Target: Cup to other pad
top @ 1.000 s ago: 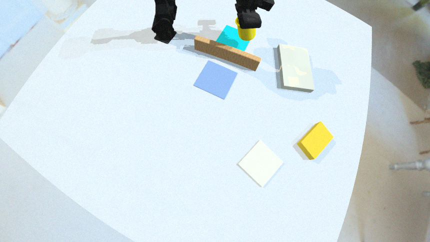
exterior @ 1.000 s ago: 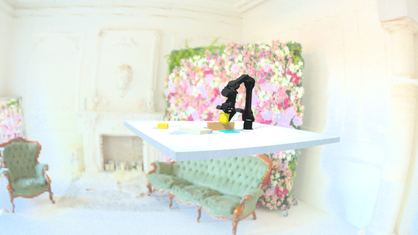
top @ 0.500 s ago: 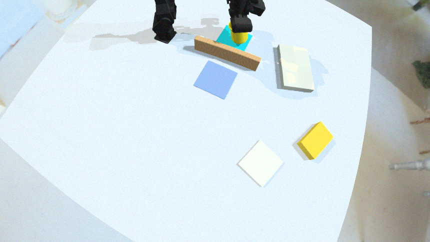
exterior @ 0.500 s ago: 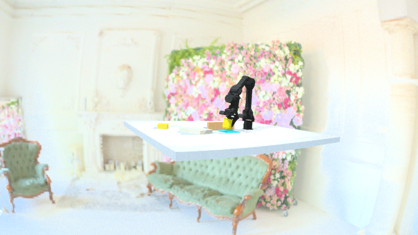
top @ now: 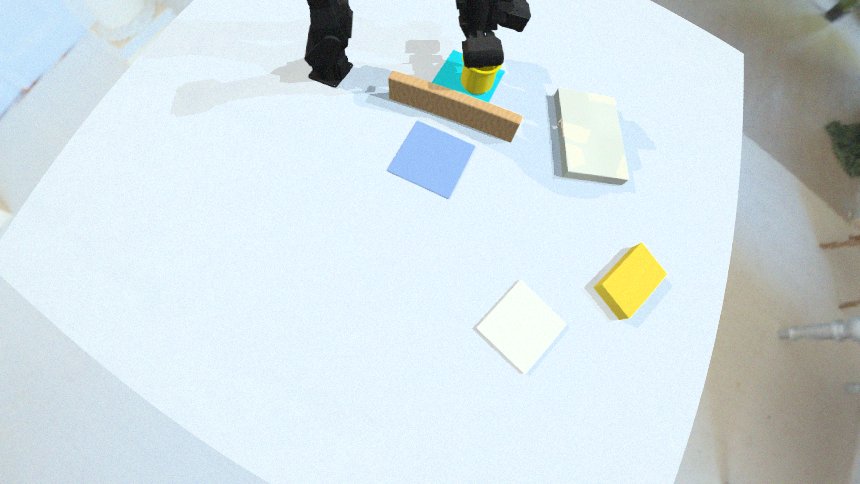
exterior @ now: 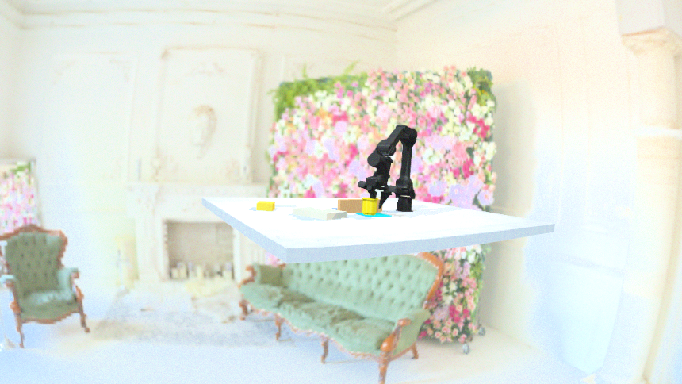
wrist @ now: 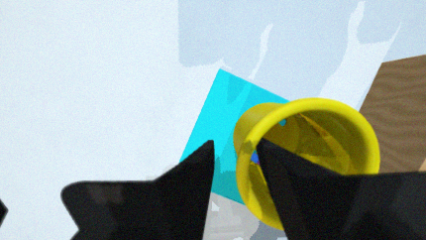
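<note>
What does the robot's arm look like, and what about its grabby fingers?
The arm is black all over, with chunky, angular parts and rounded joints. The gripper is black too, with two fingers narrowing to pointy tips. I can't make out any cables.

Brought the yellow cup (top: 478,81) (exterior: 369,206) (wrist: 322,131) down from its raised, tilted pose of a second ago, and shifted it away from the pale block's (top: 592,137) (exterior: 315,213) side. Now stood it upright on the cyan pad (top: 448,72) (exterior: 382,215) (wrist: 210,121), where half a second ago it still leaned. Lowered the gripper (top: 482,62) (exterior: 376,199) (wrist: 235,144) too, and loosened its grip, with fingers now apart around the near rim.
</note>
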Action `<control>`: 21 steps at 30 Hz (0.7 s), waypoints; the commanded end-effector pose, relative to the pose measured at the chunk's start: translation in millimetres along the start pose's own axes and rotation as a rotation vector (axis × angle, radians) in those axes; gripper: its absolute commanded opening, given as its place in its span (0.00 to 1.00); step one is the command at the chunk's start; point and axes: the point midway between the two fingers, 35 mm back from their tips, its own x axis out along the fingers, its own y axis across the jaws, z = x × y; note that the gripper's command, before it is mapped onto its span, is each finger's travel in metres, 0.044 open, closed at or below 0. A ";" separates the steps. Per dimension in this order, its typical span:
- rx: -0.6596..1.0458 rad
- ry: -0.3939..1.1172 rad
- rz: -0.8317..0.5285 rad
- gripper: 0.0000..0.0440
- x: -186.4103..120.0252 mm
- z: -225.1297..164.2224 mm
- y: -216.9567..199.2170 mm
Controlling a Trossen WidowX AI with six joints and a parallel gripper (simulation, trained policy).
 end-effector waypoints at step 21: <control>0.053 -0.141 0.074 0.56 -44.0 -2.2 1.8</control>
